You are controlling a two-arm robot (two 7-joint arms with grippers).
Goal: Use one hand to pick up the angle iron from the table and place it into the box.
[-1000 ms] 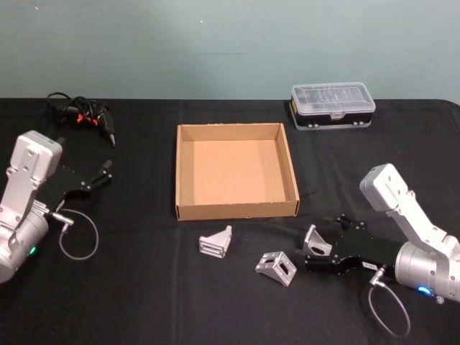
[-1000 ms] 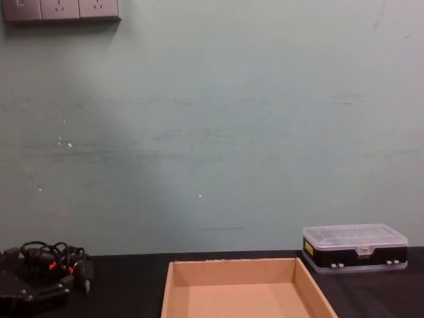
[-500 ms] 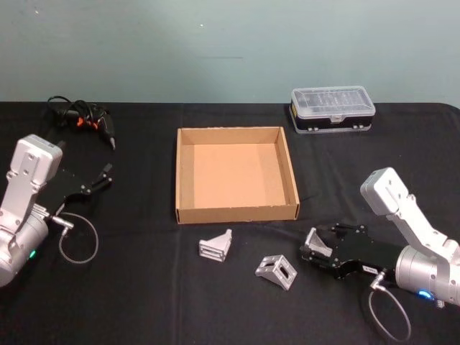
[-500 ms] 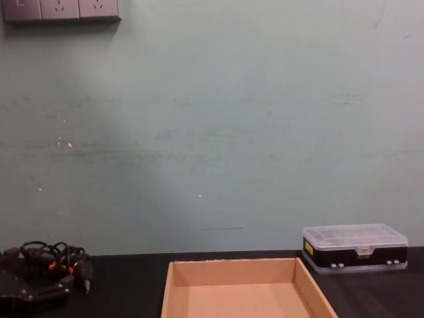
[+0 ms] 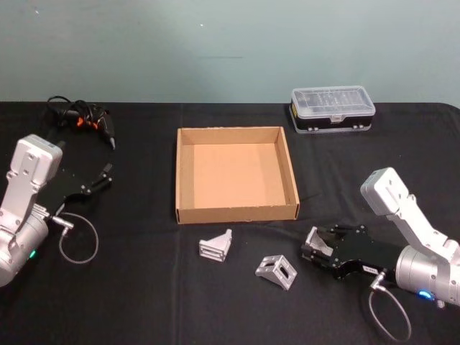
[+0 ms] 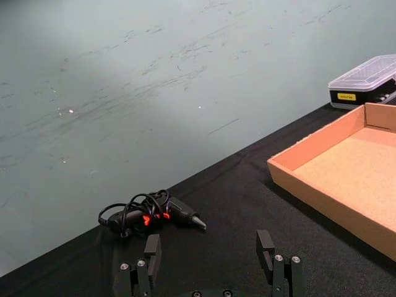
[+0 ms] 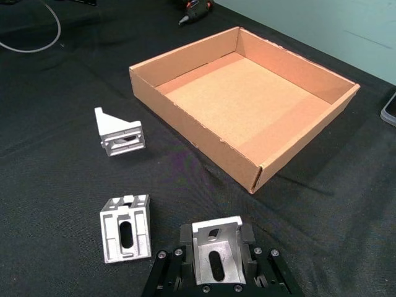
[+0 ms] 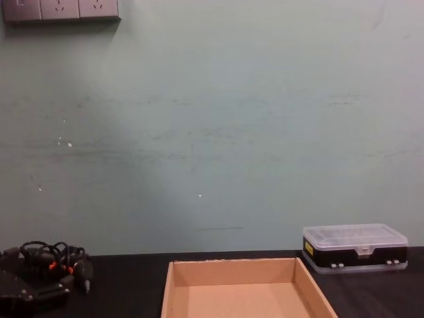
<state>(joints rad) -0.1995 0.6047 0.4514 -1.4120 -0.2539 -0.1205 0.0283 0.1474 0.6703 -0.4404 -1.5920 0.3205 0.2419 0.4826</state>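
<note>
The black bench (image 5: pixel 144 302) carries a shallow tan cardboard box (image 5: pixel 237 212) at its middle, open-topped, with low walls. In the chest view the box's near part is cut off at the lower edge.

The right end effector (image 5: pixel 320 249), black on a silver-grey arm, sits low over the bench, near the box's front right corner and on the robot's side of it. Its jaws are closed on an angle iron (image 7: pixel 215 250). The left end effector (image 5: pixel 105 176) hangs well left of the box, its fingers (image 6: pixel 151 252) spread wide with nothing between them.

A black plastic case (image 5: pixel 332 108) with a clear lid stands beyond the box's far right corner. A corded tool (image 5: pixel 86 121) with orange marks lies at the far left.

The gripped angle iron is a small silver-grey bracket with a slotted face and side ribs, seated squarely between the fingers. In the right wrist view its lower end is in view, but I cannot tell whether it touches the bench. A second angle iron (image 5: pixel 215 246) stands before the box's front wall. A third angle iron (image 5: pixel 276 270) lies between that one and the right end effector, close to the fingertips but apart.
</note>
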